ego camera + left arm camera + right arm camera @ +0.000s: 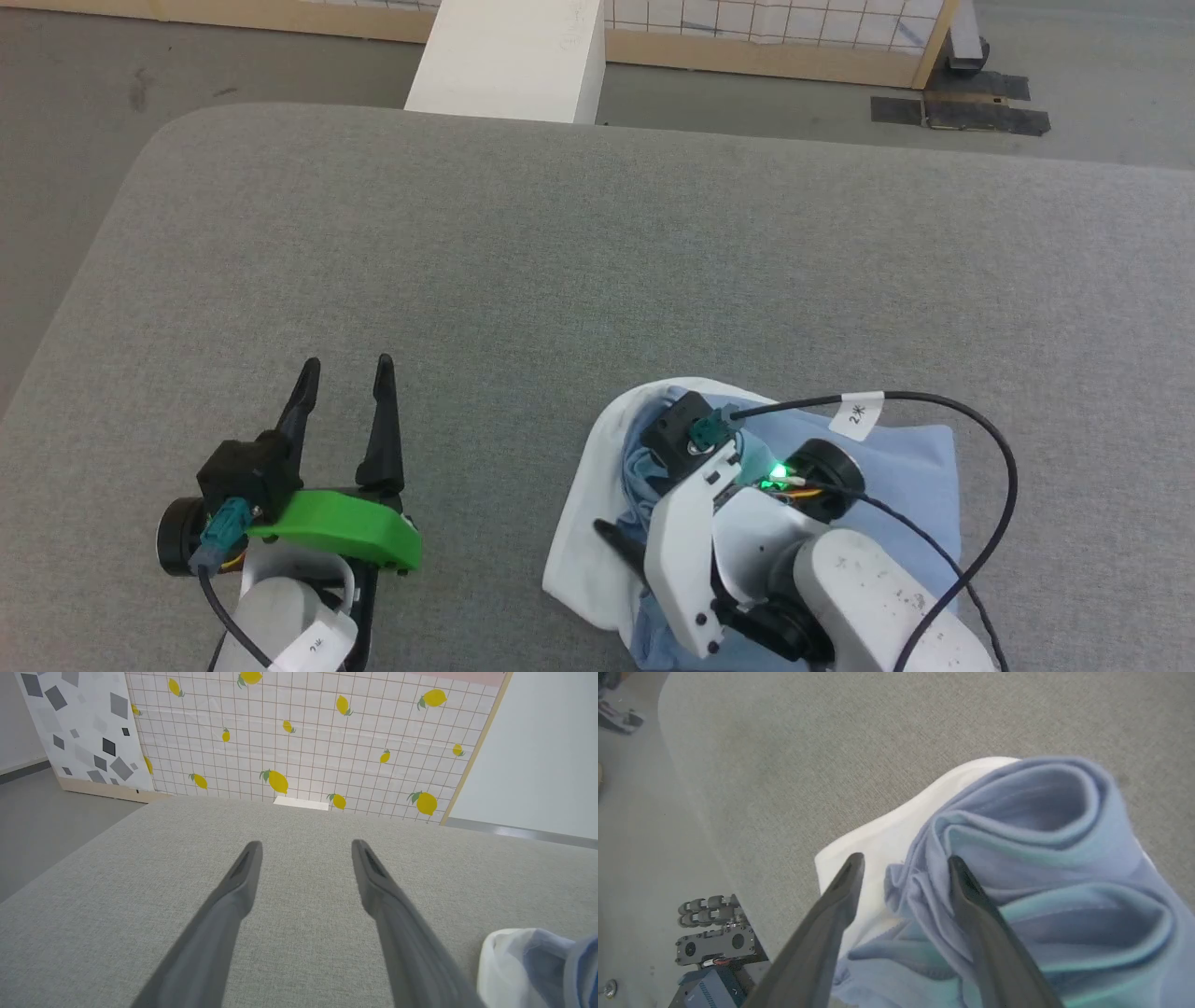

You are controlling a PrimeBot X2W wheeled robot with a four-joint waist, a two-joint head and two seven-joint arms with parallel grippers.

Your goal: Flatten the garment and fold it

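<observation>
The garment (920,467) is a light blue T-shirt lying crumpled at the near right of the grey padded table (597,261), with white fabric (583,523) showing along its left edge. My right gripper (906,861) hangs over it, open, its fingers straddling a bunched blue fold (1041,826) beside the white edge (878,844). In the head view one of its dark fingers (618,541) pokes out under the wrist. My left gripper (345,373) stands open over bare table to the garment's left, holding nothing. Its own view (306,845) catches the garment (528,970) at the lower right.
A white box (509,56) stands on the floor just past the table's far edge. Behind it runs a lemon-patterned panel (303,732). The table's rounded left corner drops to grey floor. Dark equipment (714,947) sits on the floor below the near edge.
</observation>
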